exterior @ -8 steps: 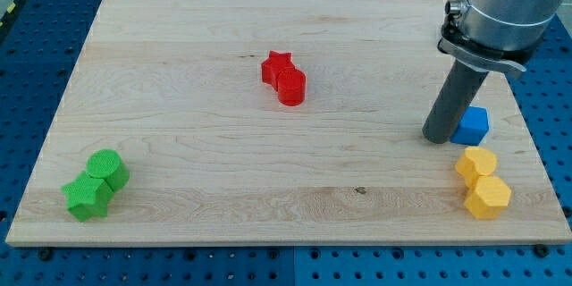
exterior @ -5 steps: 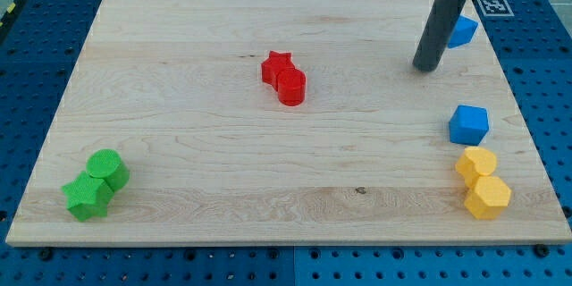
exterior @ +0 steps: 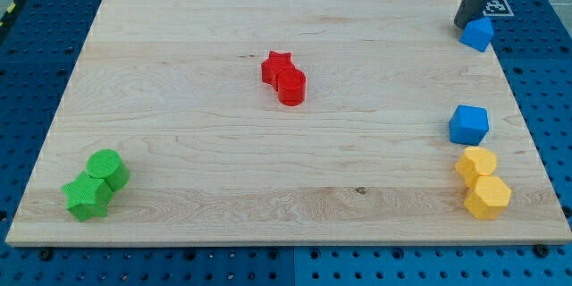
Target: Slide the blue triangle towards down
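The blue triangle (exterior: 477, 34) lies near the top right corner of the wooden board (exterior: 179, 143). My tip (exterior: 466, 23) stands just at the triangle's upper left, touching or almost touching it. The dark rod rises out of the view's top edge. A blue cube-like block (exterior: 468, 124) sits lower down by the right edge, well below the triangle.
Two yellow blocks (exterior: 483, 183) sit together at the lower right, just below the blue cube. A red star and red cylinder (exterior: 284, 79) touch near the middle. Two green blocks (exterior: 95, 184) sit at the lower left. The board's right edge runs close to the triangle.
My tip has moved from beside the blue cube up and to the right, past the triangle's left side, to the triangle's upper left near the board's top edge. The blue triangle has shifted a little to the right; the other blocks look unmoved.
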`<state>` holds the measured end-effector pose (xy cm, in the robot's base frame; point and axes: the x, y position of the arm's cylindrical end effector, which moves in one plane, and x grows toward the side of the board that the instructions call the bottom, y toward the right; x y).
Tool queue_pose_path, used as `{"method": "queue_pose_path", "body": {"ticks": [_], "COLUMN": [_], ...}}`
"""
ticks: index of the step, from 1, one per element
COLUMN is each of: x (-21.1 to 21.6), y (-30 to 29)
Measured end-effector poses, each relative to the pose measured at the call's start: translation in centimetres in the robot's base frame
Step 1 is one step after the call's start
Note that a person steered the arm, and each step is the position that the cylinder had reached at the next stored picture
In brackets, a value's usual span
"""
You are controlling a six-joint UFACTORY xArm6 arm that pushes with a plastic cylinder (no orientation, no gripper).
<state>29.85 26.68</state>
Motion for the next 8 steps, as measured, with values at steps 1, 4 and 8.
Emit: {"method": "queue_pose_path", "body": {"ticks": [1, 4, 8], "x": [-2.6, 2.8, 1.0], "y": [-0.3, 5.8, 0.3]}}
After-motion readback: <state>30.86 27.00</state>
